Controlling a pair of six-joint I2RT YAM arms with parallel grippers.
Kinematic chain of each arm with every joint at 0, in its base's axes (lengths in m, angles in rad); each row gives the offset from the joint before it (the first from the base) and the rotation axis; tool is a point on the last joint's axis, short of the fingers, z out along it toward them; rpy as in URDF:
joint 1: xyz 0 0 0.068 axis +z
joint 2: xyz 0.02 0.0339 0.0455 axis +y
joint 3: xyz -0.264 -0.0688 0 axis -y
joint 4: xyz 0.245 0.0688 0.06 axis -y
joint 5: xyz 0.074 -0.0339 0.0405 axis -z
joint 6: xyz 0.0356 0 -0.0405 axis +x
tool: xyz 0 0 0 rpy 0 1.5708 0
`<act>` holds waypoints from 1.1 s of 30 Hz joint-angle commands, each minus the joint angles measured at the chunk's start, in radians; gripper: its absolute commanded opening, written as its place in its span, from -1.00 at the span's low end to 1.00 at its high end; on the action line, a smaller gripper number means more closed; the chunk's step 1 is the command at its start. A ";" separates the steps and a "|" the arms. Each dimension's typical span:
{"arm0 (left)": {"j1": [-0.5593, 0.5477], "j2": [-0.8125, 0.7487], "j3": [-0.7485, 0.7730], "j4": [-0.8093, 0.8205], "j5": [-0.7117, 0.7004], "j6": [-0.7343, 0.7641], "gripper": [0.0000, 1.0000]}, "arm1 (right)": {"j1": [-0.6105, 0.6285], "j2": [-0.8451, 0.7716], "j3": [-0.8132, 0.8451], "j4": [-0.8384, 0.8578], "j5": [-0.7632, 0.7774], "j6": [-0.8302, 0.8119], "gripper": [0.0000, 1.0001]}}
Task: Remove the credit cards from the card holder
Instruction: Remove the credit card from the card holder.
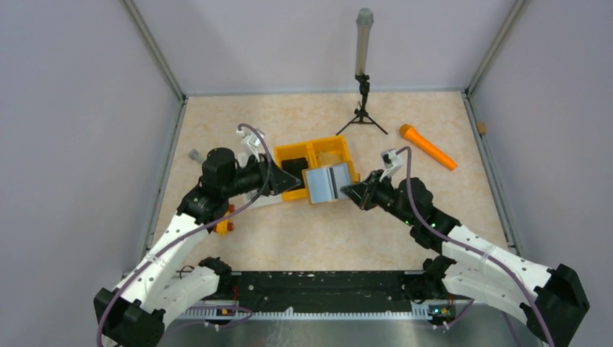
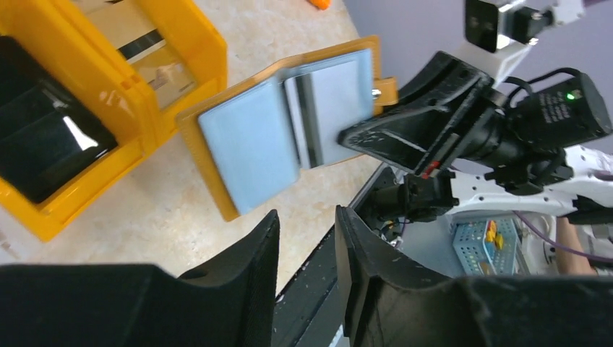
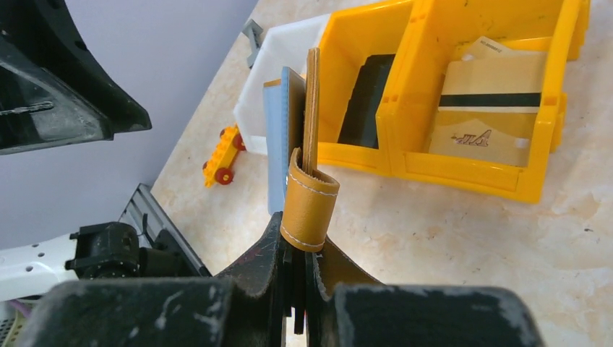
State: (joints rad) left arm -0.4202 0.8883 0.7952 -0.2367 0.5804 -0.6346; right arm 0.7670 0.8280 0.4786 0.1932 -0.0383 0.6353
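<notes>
Right wrist: your right gripper pinches the holder by one edge, midway between side edges; left gripper gapes empty. Tugging cards could slip it.

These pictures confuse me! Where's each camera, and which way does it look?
Top: above and behind, looking down at the table; both arms show.
Left wrist: on the left arm, facing the card holder; the open left gripper below.
Right wrist: on the right arm; the right gripper pinches the holder's strap.
All share the card holder and orange bins.

Tan card holder between fingers
</notes>
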 commanded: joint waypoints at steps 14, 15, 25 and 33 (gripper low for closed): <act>-0.087 0.169 -0.084 0.541 0.163 -0.235 -0.31 | -0.010 0.053 0.044 0.280 -0.181 0.199 -1.00; -0.090 0.174 -0.085 0.551 0.167 -0.238 -0.31 | -0.009 0.060 0.041 0.294 -0.190 0.213 -1.00; -0.094 0.168 -0.098 0.539 0.162 -0.229 -0.31 | -0.009 0.093 0.004 0.465 -0.258 0.349 -1.00; -0.093 0.152 -0.118 0.630 0.217 -0.286 -0.58 | -0.009 0.118 0.007 0.500 -0.279 0.380 -1.00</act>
State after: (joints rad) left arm -0.5106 1.0489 0.6987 0.2768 0.7483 -0.8734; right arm 0.7624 0.9314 0.4706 0.5541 -0.2676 0.9733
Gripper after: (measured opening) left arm 0.290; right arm 0.043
